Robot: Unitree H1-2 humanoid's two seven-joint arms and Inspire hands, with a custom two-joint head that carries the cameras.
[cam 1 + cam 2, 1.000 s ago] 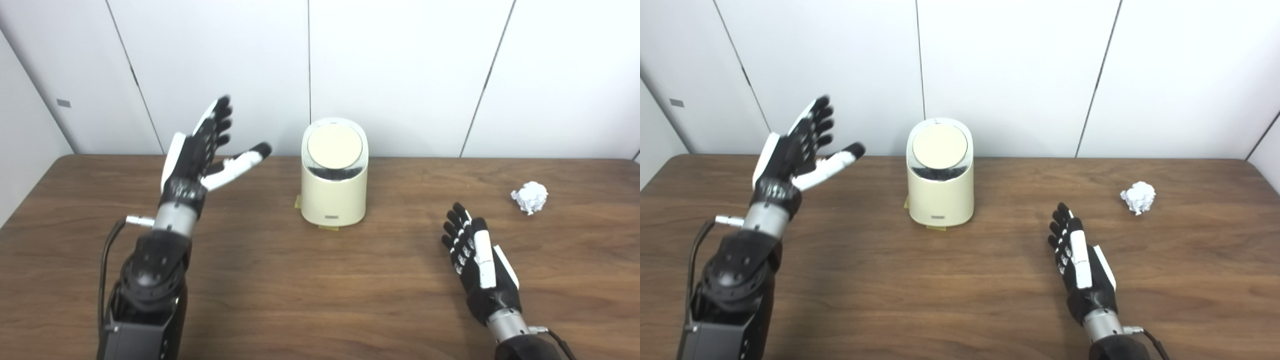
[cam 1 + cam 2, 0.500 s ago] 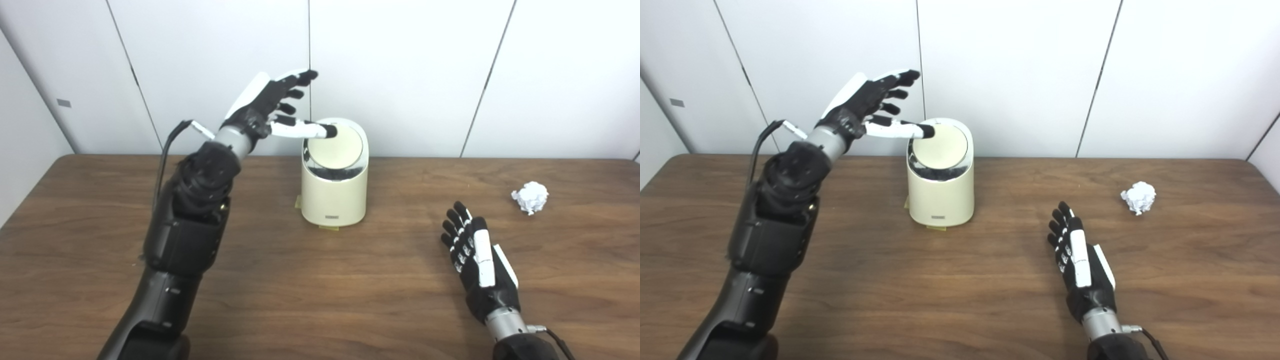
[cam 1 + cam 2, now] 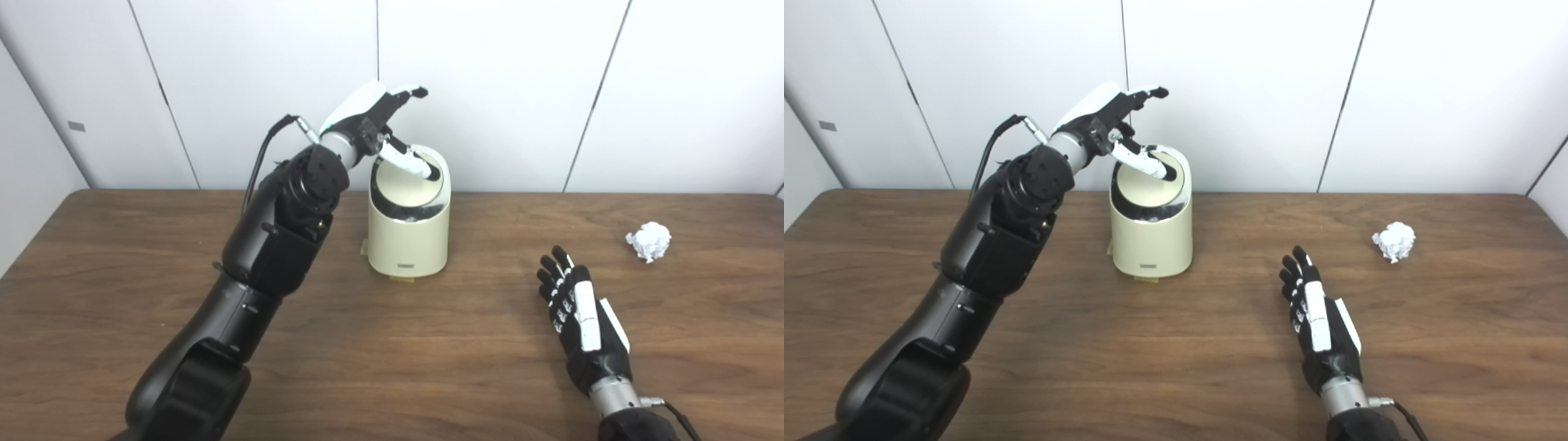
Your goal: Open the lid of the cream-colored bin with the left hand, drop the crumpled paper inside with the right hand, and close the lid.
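Observation:
The cream-colored bin stands at the back middle of the wooden table. Its round lid is shut. My left hand is open above the bin's back left; its thumb tip is over the lid's right part, the other fingers held up and apart. The crumpled white paper lies on the table at the right. My right hand is open, flat and empty, near the table's front right, well short of the paper.
The wooden table runs from edge to edge of the view. A white panelled wall stands right behind the bin. A yellowish pad pokes out under the bin's base.
My left arm has swung right from the table's left to the bin; its thumb tip is now over the lid. The right hand has barely shifted.

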